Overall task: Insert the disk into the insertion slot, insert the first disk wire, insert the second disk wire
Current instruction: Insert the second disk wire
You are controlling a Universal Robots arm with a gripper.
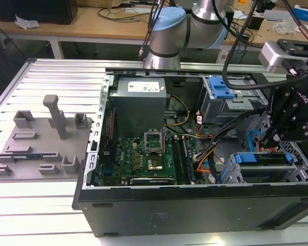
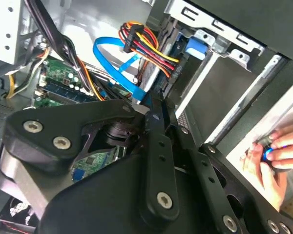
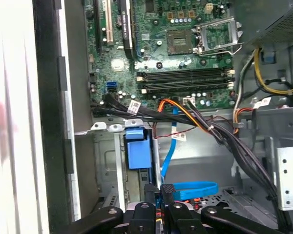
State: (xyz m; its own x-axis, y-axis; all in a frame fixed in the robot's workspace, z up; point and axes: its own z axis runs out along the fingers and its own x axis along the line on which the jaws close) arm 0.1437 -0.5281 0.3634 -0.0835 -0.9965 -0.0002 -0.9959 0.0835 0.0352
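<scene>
end effector: my black end effector (image 1: 273,139) hangs low inside the open black computer case (image 1: 195,207), at the exterior view's right, just above the rear end of the drive cage. In the first wrist view its fingers (image 3: 162,195) stand close together, narrow gap; I cannot tell whether anything is pinched between them.
disk: flat drive in its bright blue plastic caddy (image 1: 245,158) sits inside the low grey metal drive cage with perforated walls (image 1: 303,174), near the case's front corner at the exterior view's right. In the first wrist view the blue caddy handle (image 3: 137,148) shows in the cage mouth, seated level.
wires: flat blue ribbon-like data cable (image 3: 195,189) loops just beside the fingers; in the second wrist view the same blue cable (image 2: 112,58) curves past a red, yellow and black power wire bundle with its connector (image 2: 149,53), right at the drive's rear end. I cannot tell if either plug is fully home.
other bay: taller grey metal bay with a blue clip (image 1: 220,89) sits further back in the case, well apart from my end effector.
board: green motherboard (image 1: 143,156) lies on the case floor, with the grey power supply box (image 1: 138,102) behind it.
bench: ribbed aluminium bench (image 1: 41,200) carries the case and a grey plastic fixture tray (image 1: 41,136) at the exterior view's left.
person: a hand (image 2: 276,156) shows beyond the case edge in the second wrist view.
</scene>
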